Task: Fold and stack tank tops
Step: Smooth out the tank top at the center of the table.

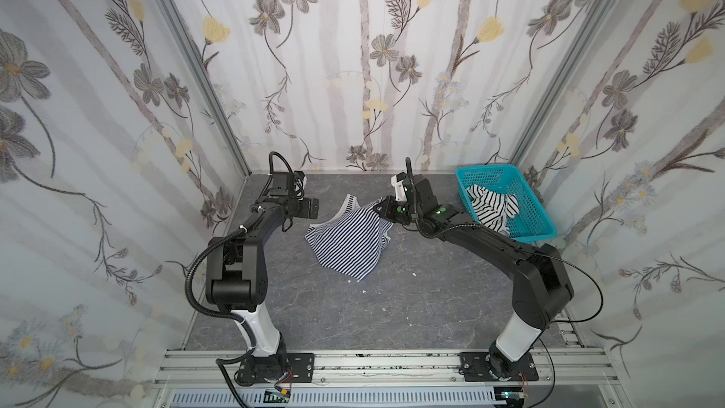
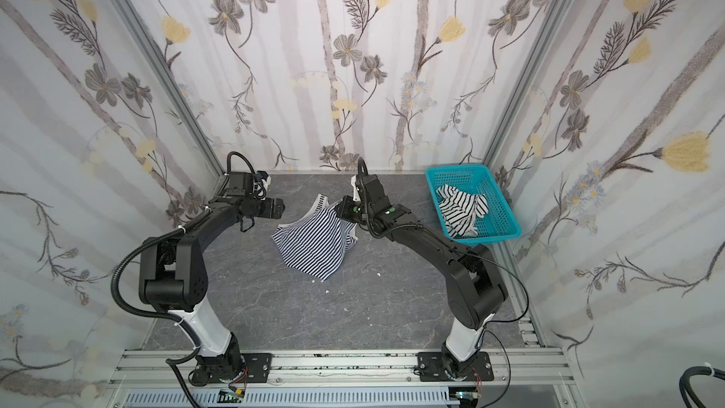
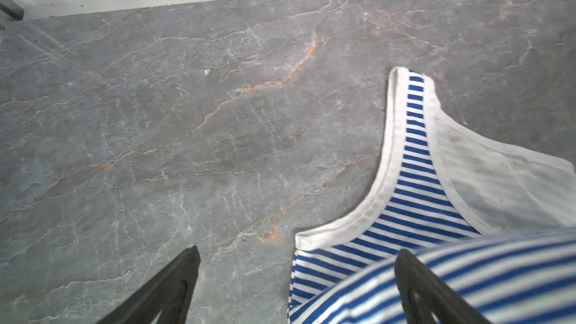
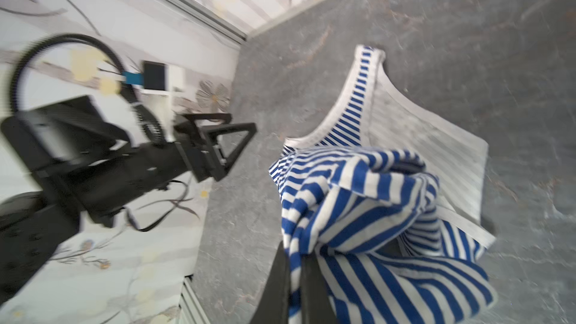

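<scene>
1. Biggest worry: the right pincer is clenched on just a bunched edge of the navy-striped tank top, so I'd guess the fabric slips out or comes up twisted once it's pulled.
2. That top lies crumpled mid-frame on the counter. The black-striped tank top sits in the basket, right of centre.
3. The left pincer hangs released, jaws wide, just left of the top, with its arm bent low. The right arm reaches in from the right.
</scene>
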Available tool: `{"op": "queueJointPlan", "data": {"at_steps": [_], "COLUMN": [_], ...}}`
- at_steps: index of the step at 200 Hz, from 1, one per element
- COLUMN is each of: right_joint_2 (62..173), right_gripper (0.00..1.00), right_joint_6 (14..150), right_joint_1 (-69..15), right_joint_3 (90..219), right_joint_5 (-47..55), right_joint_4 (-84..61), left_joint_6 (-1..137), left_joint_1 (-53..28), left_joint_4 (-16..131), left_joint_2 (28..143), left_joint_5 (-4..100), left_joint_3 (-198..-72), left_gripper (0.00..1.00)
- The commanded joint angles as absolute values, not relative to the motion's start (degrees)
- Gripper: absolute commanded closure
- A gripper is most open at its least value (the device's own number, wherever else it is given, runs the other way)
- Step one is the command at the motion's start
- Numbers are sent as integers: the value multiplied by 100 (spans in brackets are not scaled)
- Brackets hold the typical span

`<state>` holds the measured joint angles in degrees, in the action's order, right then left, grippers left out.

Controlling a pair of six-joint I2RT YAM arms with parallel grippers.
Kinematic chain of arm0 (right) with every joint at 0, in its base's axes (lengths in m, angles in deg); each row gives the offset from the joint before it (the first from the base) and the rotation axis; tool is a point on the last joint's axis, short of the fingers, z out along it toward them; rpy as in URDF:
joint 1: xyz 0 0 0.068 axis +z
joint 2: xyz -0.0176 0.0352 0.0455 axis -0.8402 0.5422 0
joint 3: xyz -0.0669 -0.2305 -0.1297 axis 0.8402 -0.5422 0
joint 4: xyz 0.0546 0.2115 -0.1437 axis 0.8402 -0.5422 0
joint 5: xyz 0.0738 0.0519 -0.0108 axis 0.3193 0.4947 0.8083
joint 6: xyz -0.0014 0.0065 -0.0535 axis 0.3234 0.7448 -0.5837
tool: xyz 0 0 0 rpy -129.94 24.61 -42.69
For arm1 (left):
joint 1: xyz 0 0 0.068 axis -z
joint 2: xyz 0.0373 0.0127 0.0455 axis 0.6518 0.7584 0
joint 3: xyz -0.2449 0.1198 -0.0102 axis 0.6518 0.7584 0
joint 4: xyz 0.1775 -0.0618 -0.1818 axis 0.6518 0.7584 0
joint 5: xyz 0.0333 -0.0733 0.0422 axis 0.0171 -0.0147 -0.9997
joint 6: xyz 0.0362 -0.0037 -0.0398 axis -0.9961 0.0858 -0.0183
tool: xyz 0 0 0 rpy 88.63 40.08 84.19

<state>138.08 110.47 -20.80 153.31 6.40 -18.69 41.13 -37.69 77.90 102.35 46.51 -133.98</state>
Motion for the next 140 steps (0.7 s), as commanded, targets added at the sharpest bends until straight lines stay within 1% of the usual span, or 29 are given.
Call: {"op": "queueJointPlan", "data": {"at_steps": [1,30,54,79,92,115,140], "right_joint_2": [13919,14180,14331,14333,14294,14219,14141], "right_gripper": [100,100,100,98,97,96,95], "right_joint_6": [10965,10930,10881,10842,10825,10832,10898], "right_joint_1": [-2142,-2200,-2242,-2342,-2383,-2378,-2366], "right_joint_3": [14832,14637,14733,14797,14779,14684,14493], "right_joint_5": [-306,-628,-688,-673,-622,-452,-364], "right_joint_4": [-2066,-2083,-2149,-2226,-2231,-2133,-2032], "left_joint_6": [3767,3062,2617,2183,2027,1935,1937], "left_joint_1": [-3612,-3203,-2885,-2344,-2053,-1592,-1251], "left_joint_4": [7795,7889,8271,8513,8515,8499,8388], "left_joint_2": [9743,8866,8291,7772,7532,7462,7766], "left_joint_5": [5010,5232,5508,5084,4875,4684,4549], "left_joint_3": [-12823,-11738,-11126,-10614,-10382,-10157,-10085], "left_gripper": [0,0,1,2,0,0,0]}}
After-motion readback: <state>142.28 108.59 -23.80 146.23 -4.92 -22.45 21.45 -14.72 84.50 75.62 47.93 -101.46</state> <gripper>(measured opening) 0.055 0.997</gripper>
